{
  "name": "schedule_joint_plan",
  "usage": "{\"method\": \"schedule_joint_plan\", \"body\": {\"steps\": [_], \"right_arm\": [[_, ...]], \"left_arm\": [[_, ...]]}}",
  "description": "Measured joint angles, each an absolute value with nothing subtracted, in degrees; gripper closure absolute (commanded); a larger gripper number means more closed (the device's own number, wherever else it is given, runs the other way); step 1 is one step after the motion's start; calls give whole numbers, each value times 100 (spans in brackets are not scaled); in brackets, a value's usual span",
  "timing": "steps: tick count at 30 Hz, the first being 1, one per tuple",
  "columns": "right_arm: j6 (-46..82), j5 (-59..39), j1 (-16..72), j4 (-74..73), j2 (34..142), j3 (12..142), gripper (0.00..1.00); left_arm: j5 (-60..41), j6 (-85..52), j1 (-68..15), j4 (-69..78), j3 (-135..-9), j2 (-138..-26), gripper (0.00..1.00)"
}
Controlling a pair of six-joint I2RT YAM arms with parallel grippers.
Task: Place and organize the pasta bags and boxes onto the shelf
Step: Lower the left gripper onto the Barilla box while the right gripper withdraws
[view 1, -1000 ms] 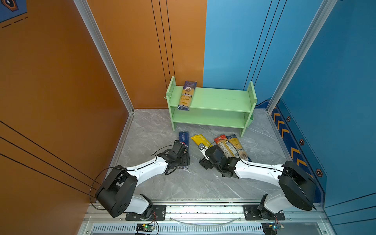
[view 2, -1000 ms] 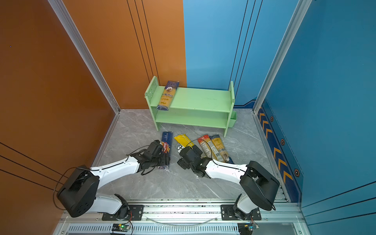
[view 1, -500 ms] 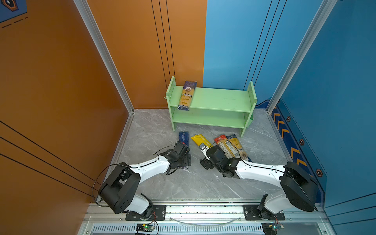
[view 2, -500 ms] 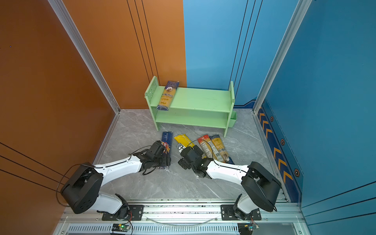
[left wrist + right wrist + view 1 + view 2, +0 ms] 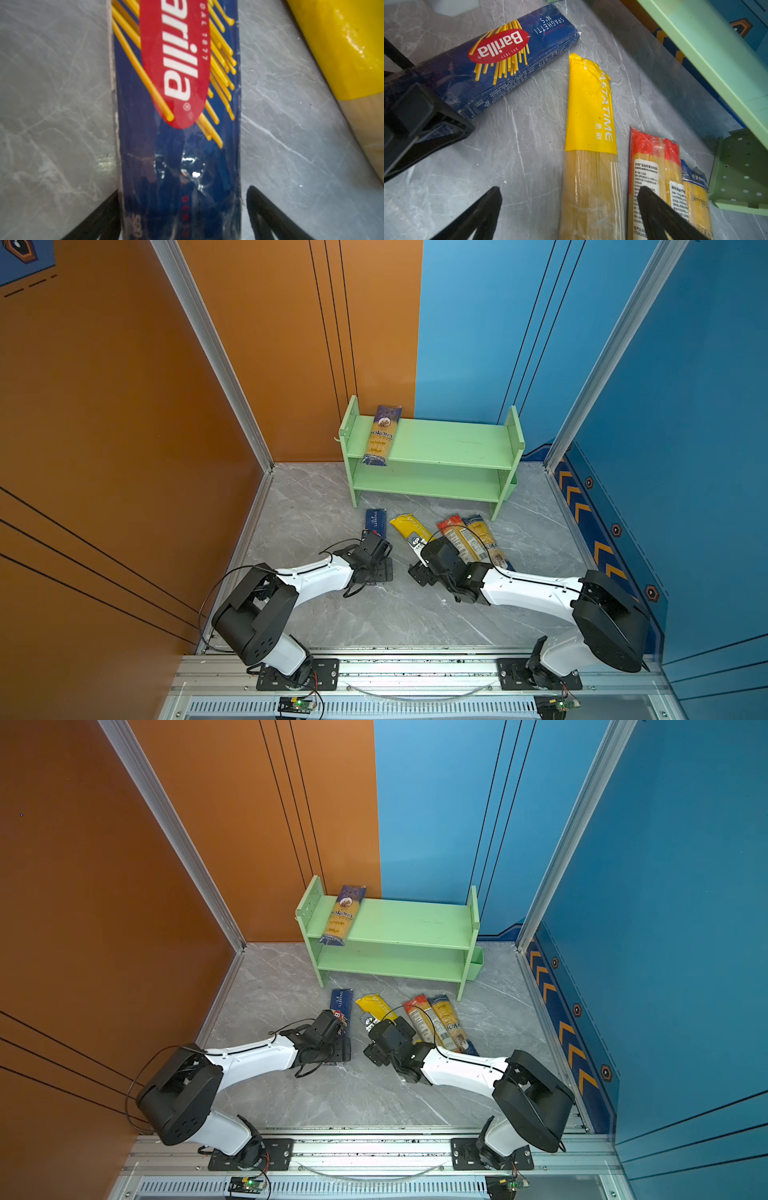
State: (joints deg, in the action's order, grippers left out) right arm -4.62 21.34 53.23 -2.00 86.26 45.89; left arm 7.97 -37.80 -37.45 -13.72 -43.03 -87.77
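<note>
The green shelf (image 5: 436,443) stands at the back, with one dark-blue-and-yellow pack (image 5: 382,435) lying across the left end of its top tier. On the floor in front lie the dark blue Barilla box (image 5: 375,522), the yellow Pastatime bag (image 5: 409,529), the red-ended clear pack (image 5: 455,531) and another blue-and-yellow pack (image 5: 478,531). My left gripper (image 5: 180,197) is open and straddles the Barilla box (image 5: 176,83) low over the floor. A narrow gap shows at one finger (image 5: 257,199). My right gripper (image 5: 570,197) is open over the clear part of the Pastatime bag (image 5: 589,104).
Orange wall panels close the left side and the left half of the back, and blue ones the rest of the back and the right. A small green bin (image 5: 476,965) hangs on the shelf's right panel. The arm bases sit on an aluminium rail (image 5: 415,668) at the front. The two grippers work close together mid-floor.
The left gripper's jaws have spread wider around the Barilla box. Both arms have barely shifted, and the packs lie where they were.
</note>
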Motion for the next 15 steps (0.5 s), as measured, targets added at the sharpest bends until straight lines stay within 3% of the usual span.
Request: {"method": "schedule_joint_plan", "body": {"steps": [15], "right_arm": [[-460, 2134, 5323, -200, 8626, 4589, 0]], "left_arm": [[1288, -3710, -3872, -1787, -4493, -8971, 6]]}}
